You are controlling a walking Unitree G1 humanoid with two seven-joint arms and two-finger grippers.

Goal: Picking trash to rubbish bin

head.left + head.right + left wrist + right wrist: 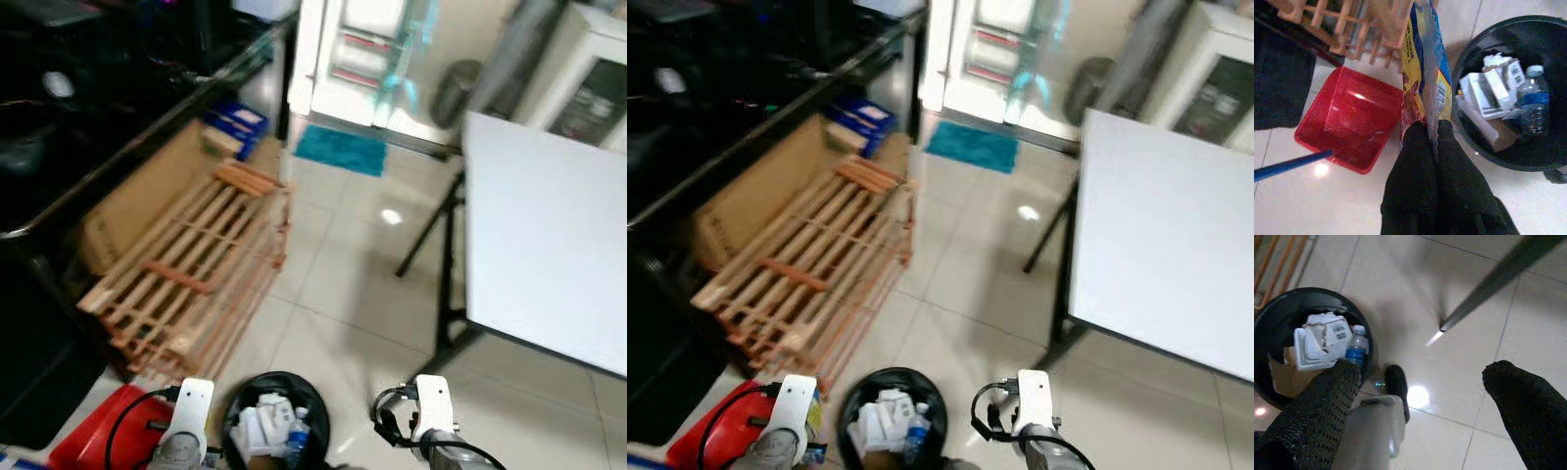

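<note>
From the head views, the robot is standing over a black rubbish bin (277, 416) that is sitting on the tiled floor (343, 294) at its feet, already holding crumpled cartons (257, 423) and a plastic bottle (297, 431). A wooden slatted rack (186, 269) is leaning just beyond the bin, a red dustpan (98, 436) is lying beside the bin on its left, and a white board on a black stand (539, 245) is standing well apart on the bin's right. The two silver wrists are hanging either side of the bin.

In the left wrist view, the left gripper (1432, 128) is pinching a yellow and blue snack wrapper (1427, 63) between closed fingers; the wrapper is dangling between the dustpan and the bin, just beside the bin's rim and not over its mouth.

In the right wrist view, the right gripper (1422, 377) is hanging idle beside the bin with its fingers spread wide and nothing between them; the robot's dark foot (1396, 389) is showing next to the bin.

The step in hand looks like the carry to the bin, nearly done. The next move calls for swinging the left gripper sideways until the wrapper is hanging above the bin's opening, then parting the fingers; a light wrapper may cling or drift, so releasing low over the rim seems wise.
</note>
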